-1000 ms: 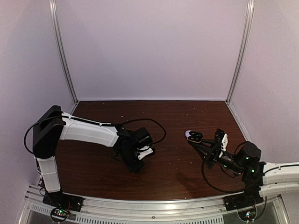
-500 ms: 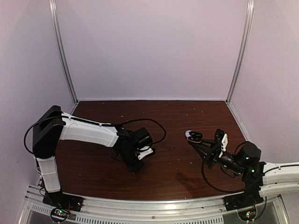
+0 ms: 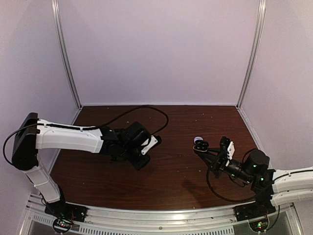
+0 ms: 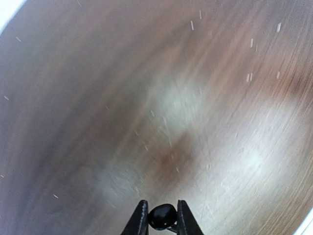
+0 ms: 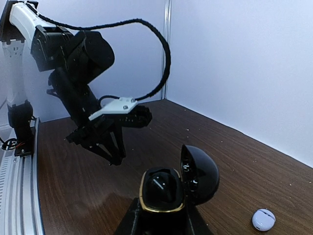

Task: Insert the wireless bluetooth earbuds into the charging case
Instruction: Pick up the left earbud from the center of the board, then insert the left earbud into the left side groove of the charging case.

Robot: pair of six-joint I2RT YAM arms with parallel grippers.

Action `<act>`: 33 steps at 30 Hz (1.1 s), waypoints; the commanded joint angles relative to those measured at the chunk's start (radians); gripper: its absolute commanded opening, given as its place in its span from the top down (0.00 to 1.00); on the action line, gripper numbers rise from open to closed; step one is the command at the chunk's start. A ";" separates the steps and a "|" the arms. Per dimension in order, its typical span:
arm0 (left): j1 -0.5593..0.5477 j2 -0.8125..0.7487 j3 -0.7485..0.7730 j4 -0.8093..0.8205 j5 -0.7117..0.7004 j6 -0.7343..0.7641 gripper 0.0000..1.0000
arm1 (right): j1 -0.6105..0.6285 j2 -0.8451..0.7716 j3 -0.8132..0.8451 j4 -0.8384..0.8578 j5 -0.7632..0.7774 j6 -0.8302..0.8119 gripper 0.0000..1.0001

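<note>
Black earbud (image 4: 163, 217): tiny, glossy, rounded; the stem can't be made out. Left gripper (image 4: 162, 209) pinches it right at the fingertips, one finger on each side. The table (image 5: 73, 186) under it is a blur in the left wrist view. From the right wrist view the left jaw tips hang above the wood.

Black case (image 5: 161, 191): rounded, gold rim, lid (image 5: 200, 174) flipped up on its right, opening up. Right gripper (image 5: 161, 215) is clamped on its lower body. What's inside is too dark to tell.

From the top, the earbud end sits well left of the black case. White case (image 5: 263, 220) lies closed on the table, near the black one.
</note>
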 commanded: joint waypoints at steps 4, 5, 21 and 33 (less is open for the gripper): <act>-0.042 -0.192 -0.045 0.381 -0.105 0.114 0.82 | -0.005 0.130 0.062 0.139 -0.065 0.017 1.00; -0.052 -0.208 -0.042 0.412 -0.109 0.136 0.83 | -0.004 0.149 0.071 0.152 -0.077 0.018 1.00; -0.167 -0.355 -0.105 0.784 0.039 0.321 0.83 | -0.004 0.247 0.139 0.275 -0.302 0.070 1.00; -0.188 -0.332 -0.113 0.853 0.098 0.359 0.83 | -0.002 0.304 0.167 0.340 -0.279 0.189 1.00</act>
